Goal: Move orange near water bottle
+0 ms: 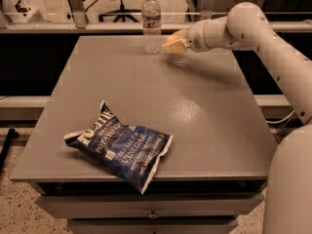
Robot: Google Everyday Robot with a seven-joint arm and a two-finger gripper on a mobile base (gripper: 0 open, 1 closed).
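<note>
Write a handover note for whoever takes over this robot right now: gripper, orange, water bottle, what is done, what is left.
Gripper: at the far side of the table, just right of the water bottle, raised above the surface.
Orange: only an orange-tinted patch shows at the gripper, so it seems carried, not set down.
Water bottle: upright near the far edge.
Chip bag: front left, out of the way.
Done: orange brought beside the bottle.
Left: probably lower it next to the bottle without knocking it, let go, withdraw.
</note>
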